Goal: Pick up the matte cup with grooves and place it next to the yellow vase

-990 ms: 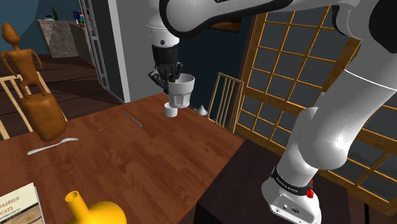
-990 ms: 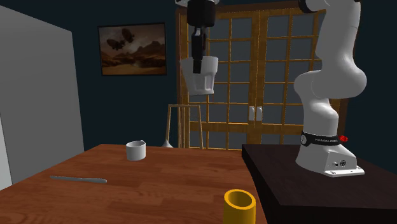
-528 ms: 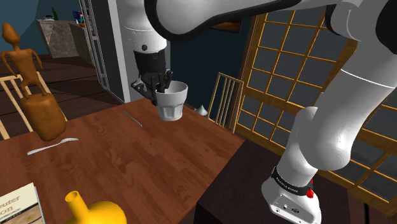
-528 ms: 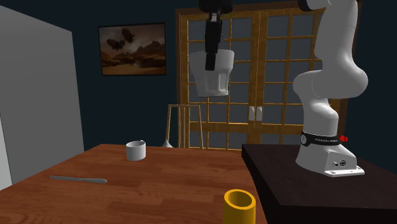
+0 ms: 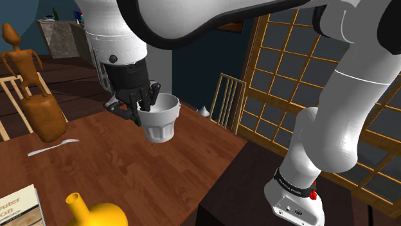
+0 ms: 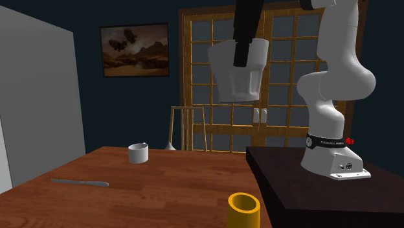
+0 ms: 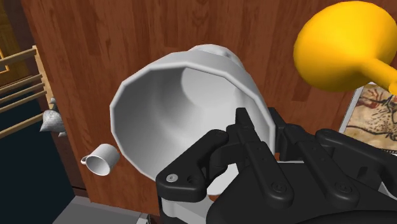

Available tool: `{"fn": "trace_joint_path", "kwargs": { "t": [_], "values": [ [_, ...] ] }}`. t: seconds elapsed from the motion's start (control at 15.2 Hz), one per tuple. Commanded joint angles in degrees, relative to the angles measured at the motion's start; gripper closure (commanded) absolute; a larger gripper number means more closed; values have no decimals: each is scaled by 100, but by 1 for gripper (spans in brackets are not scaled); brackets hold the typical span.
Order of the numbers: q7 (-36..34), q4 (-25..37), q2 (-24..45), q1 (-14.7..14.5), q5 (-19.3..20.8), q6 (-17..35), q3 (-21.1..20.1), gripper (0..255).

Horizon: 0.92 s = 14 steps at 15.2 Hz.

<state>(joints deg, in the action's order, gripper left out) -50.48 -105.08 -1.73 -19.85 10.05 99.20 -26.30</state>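
Note:
A pale, faceted cup (image 5: 159, 121) hangs in the air above the brown wooden table (image 5: 186, 160), upright and slightly tilted. My black gripper (image 5: 146, 97) is shut on its rim, one finger inside the cup and one outside, as the wrist view shows (image 7: 262, 127). In the second exterior view the cup (image 6: 237, 72) hangs high over the table under the gripper (image 6: 243, 48). The yellow vase (image 5: 96, 213) stands at the table's near corner, at the shoulder view's lower left. Below the held cup (image 7: 184, 102) and off to one side lies the vase's round body (image 7: 340, 44).
A small white mug (image 6: 138, 153) stands at the table's far side, and a knife (image 6: 80, 183) lies at the second exterior view's left. A wooden figure (image 5: 32, 96), a spoon (image 5: 54, 147) and a book (image 5: 19, 205) occupy the shoulder view's left. The dark stand (image 6: 311, 181) adjoins the table.
The arm has carried the cup away from the small mug, leftward and lower in the shoulder view, nearer to the yellow vase. The grip on the rim is unchanged.

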Motion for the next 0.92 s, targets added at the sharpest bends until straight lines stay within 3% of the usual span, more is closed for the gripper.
{"fn": "trace_joint_path", "kwargs": {
  "t": [0.0, 0.86],
  "values": [
    [-247, 128, 97, -115, 19, -86, -126, 255],
    [-455, -718, 240, -116, 130, 866, -126, 255]
  ]
}}
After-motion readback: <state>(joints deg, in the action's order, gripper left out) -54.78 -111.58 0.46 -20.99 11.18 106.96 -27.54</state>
